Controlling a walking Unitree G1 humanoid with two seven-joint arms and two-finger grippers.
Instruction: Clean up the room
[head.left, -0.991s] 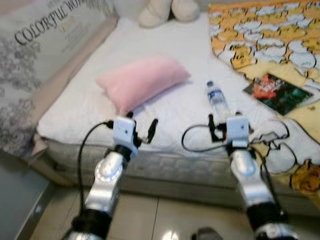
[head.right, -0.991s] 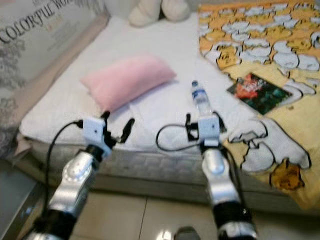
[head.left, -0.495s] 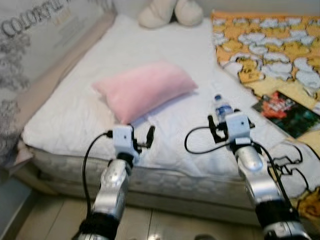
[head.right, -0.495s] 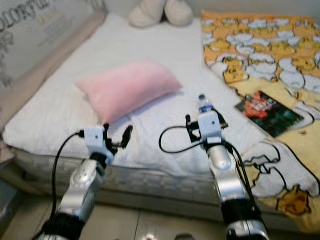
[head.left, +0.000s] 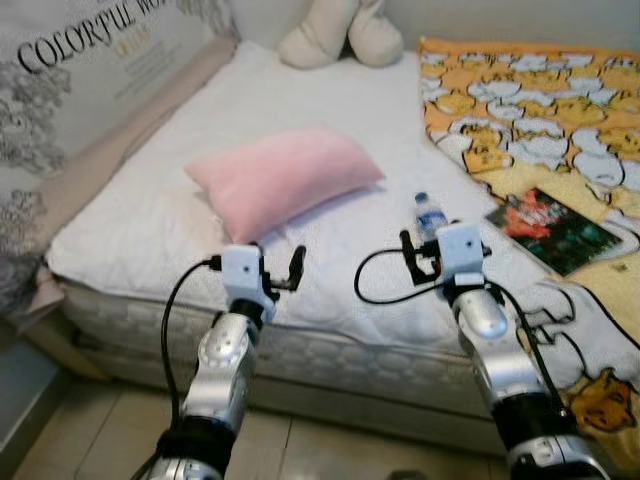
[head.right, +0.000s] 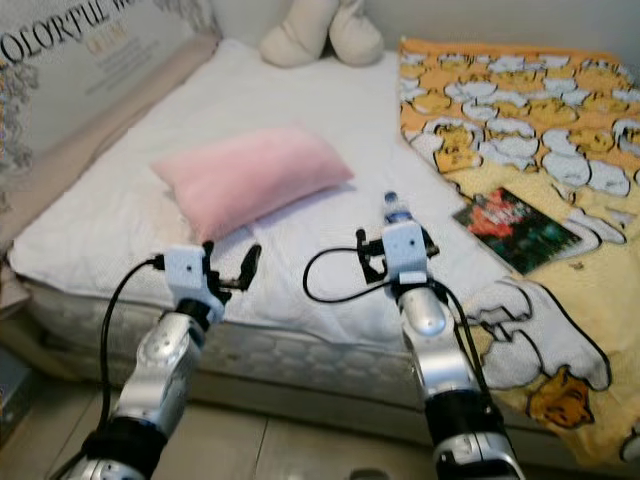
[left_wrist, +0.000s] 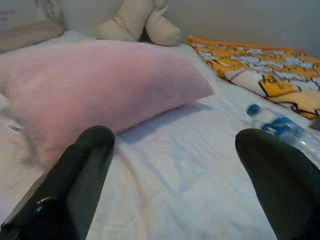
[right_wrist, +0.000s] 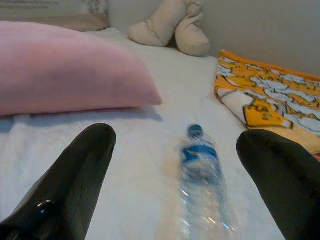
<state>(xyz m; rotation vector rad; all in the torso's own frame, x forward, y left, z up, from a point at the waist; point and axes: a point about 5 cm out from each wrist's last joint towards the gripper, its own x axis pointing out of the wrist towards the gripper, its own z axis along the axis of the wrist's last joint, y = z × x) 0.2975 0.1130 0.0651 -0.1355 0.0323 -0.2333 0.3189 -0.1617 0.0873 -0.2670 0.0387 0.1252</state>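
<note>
Both silver arms reach forward over the near edge of a white quilted mattress (head.left: 330, 130), which serves as the landmark here. The left gripper (head.left: 281, 272) hangs just above the mattress's near edge with its two black fingers (left_wrist: 80, 170) spread wide and holding nothing. The right gripper (head.left: 420, 255) is likewise above the near part of the mattress, its fingers (right_wrist: 75, 170) parted and empty.

Just beyond the right gripper, a clear plastic water bottle with a blue cap and blue label (right_wrist: 200, 175) lies on its side on the mattress, cap pointing away from the robot. Whether it holds any water cannot be told.

Beyond the left gripper, toward the middle of the mattress, a soft pink rectangular pillow (head.left: 285, 175) lies flat, well apart from the bottle.

Along the mattress's right side an orange and yellow blanket printed with white cartoon shapes (head.left: 540, 90) is spread, hanging over the near edge. On the blanket, to the right of the bottle, rests a dark book or magazine with a red and green cover (head.left: 555, 228).

At the far end of the mattress sits a cream plush toy (head.left: 330, 35). To the left of the mattress stands a grey patterned panel with lettering (head.left: 80, 70).
</note>
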